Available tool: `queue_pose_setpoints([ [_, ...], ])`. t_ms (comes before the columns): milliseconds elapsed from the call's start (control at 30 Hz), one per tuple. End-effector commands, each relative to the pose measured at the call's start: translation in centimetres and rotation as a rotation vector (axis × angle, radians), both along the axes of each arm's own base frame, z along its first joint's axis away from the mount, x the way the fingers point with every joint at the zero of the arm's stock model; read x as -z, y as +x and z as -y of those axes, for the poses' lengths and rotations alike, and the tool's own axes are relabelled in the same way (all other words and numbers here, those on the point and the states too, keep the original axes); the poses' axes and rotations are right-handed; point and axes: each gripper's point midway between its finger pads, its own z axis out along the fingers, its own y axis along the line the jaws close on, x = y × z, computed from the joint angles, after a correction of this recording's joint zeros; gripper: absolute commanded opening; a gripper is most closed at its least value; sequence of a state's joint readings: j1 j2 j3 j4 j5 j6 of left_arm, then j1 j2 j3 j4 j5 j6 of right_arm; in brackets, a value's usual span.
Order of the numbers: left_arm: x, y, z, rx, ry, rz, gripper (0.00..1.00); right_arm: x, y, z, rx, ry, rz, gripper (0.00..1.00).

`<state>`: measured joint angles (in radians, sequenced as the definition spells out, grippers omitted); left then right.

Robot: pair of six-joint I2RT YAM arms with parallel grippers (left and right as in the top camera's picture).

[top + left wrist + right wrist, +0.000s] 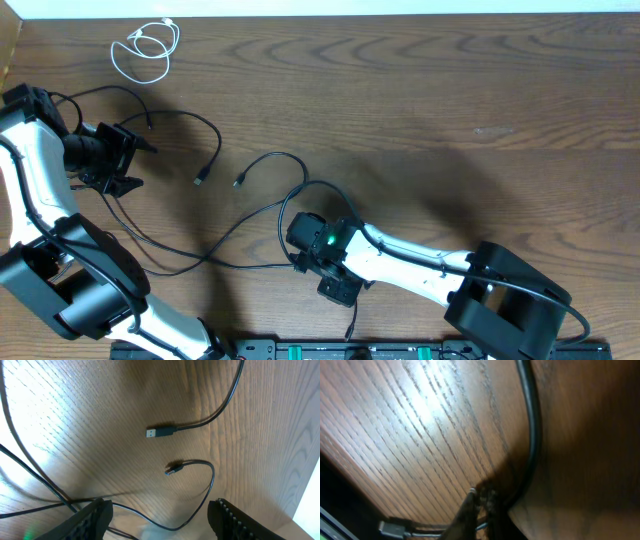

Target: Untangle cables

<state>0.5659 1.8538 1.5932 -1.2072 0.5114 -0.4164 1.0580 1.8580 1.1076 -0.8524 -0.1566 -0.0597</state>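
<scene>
Cords of thin black rubber, the black cords (262,158), sprawl over the left and middle of the dark, wood-grained counter (480,100). Their long run goes from the left arm across to the right arm, with strands crossing near the front edge. Two free ends lie side by side in the middle. A flat metal-tipped USB plug (201,180) points toward the front left, and a smaller plug (240,180) points the same way, at the end of an arched loop. In the left wrist view, both the USB plug (159,432) and the smaller plug (172,468) point left.

The white cord (145,50) lies in loose round loops at the far left corner, well apart from the black ones.

The left gripper (135,160) hovers over the black strands with its fingers (90,519) spread wide and nothing held. One thin loop passes on the counter below them.

The right gripper (300,258) sits low where a single strand lies. Its fingers (470,512) are drawn nearly together, pinching a black cord (532,425) that curves away from the tips.
</scene>
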Motion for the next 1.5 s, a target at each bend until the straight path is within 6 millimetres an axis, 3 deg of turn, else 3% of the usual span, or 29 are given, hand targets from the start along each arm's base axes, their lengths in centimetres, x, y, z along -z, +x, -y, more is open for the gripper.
queue_pose_setpoints([
  [0,-0.4,-0.1,0.1,-0.003,0.002,0.005,0.67,0.3,-0.2,0.4,0.018,-0.018,0.001,0.13],
  [100,-0.4,-0.1,0.1,-0.003,0.002,0.006,0.67,0.5,0.4,0.8,0.022,-0.04,0.037,0.17],
  [267,-0.4,-0.1,0.1,-0.003,0.002,0.006,0.68,0.5,3.6,2.5,0.155,-0.138,0.218,0.33],
  [467,-0.4,-0.1,0.1,-0.003,0.002,0.006,0.67,0.5,3.2,2.6,0.178,-0.139,0.193,0.38],
  [567,-0.4,-0.1,0.1,-0.003,0.002,0.006,0.68,0.4,3.5,2.3,0.177,-0.131,0.204,0.31],
  [633,-0.4,-0.1,0.1,-0.003,0.002,0.006,0.68,0.0,4.5,2.2,0.185,-0.134,0.246,0.33],
  [700,-0.4,-0.1,0.1,-0.003,0.002,0.006,0.68,-0.4,5.7,2.2,0.217,-0.134,0.293,0.45],
  [933,-0.4,-0.1,0.1,-0.003,0.002,0.005,0.68,-0.6,8.5,4.3,0.356,-0.163,0.318,0.47],
  [1033,-0.4,-0.1,0.1,-0.003,0.002,0.006,0.68,-0.4,8.2,4.3,0.363,-0.133,0.238,0.41],
  [1167,-0.4,-0.1,0.1,-0.003,0.002,0.006,0.68,-0.3,5.3,2.0,0.241,0.021,-0.002,0.44],
  [1233,-0.4,-0.1,0.1,-0.003,0.002,0.005,0.68,0.1,4.6,1.9,0.231,0.039,-0.029,0.42],
  [1333,-0.4,-0.1,0.1,-0.003,0.002,0.006,0.68,0.8,4.3,2.3,0.239,0.027,-0.023,0.23],
  [1467,-0.4,-0.1,0.1,-0.003,0.002,0.006,0.68,0.9,4.5,2.3,0.246,0.031,-0.013,0.09],
])
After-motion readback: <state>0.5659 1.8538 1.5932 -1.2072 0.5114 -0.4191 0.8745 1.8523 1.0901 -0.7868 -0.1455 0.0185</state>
